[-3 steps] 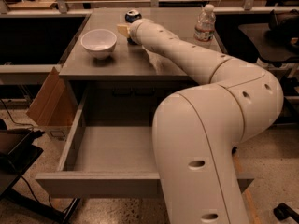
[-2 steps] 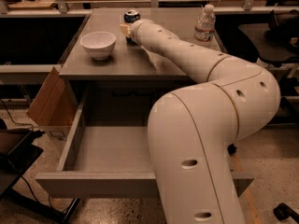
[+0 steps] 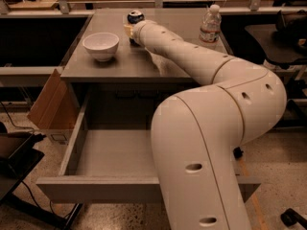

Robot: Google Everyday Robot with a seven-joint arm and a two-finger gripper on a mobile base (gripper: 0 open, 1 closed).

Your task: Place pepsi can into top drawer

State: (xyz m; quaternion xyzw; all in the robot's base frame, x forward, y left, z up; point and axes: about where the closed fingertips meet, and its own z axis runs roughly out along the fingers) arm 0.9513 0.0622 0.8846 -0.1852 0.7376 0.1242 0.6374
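Observation:
The pepsi can point(image 3: 135, 17), dark blue with a silver top, stands upright at the back middle of the grey table point(image 3: 120, 63). My gripper point(image 3: 130, 32) is at the can, closed around it low on its body; my white wrist hides most of it. The top drawer point(image 3: 96, 189) is pulled wide open below the table's front edge, and the part of its inside that shows holds nothing. My arm reaches over the drawer's right half and across the table to the can.
A white bowl point(image 3: 100, 45) sits on the table left of the can. A clear water bottle point(image 3: 210, 25) stands at the back right corner. A cardboard box point(image 3: 48, 104) leans left of the drawer. A dark chair point(image 3: 276, 42) is at the right.
My arm's large near link has shifted slightly left and toward the camera. The gripper stays at the can, and the can has not moved.

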